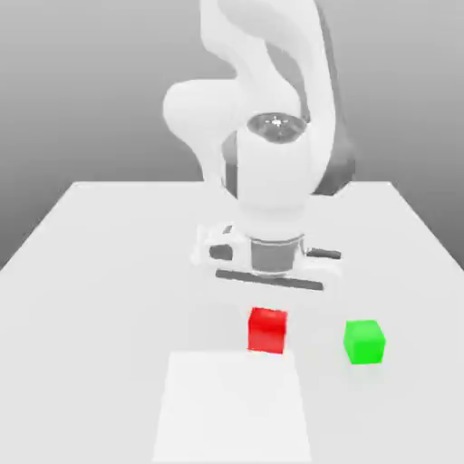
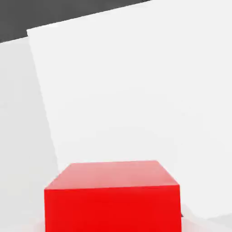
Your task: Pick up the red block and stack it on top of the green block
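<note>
While the arm (image 1: 272, 154) hangs over the middle of the white table (image 1: 91, 263), the red block (image 1: 267, 329) sits just below and in front of its hand, at the far edge of a paler white square (image 1: 231, 408). The green block (image 1: 364, 342) stands apart on the exterior view's right. The hand view shows the red block (image 2: 112, 195) close up. I cannot tell how the jaws stand.
</note>
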Controlling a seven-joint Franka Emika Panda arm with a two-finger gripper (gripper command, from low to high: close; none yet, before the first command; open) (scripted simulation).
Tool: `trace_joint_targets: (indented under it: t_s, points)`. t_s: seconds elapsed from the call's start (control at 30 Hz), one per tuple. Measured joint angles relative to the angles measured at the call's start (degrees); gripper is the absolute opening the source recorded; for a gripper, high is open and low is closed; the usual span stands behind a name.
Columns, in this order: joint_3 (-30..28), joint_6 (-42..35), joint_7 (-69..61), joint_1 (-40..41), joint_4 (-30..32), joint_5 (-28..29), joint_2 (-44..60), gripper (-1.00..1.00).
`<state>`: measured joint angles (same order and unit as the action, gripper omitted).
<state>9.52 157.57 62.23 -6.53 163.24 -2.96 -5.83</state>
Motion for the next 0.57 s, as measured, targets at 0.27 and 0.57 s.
trace_joint_targets:
  t_s: [0.27,0.57]
  points:
    - [8.49,-3.2,-7.12,-12.64,-0.03,-3.5,-3.35,-1.0]
    - [7.09,8.54,0.42,-12.44,-0.52,7.62,9.38,1.0]
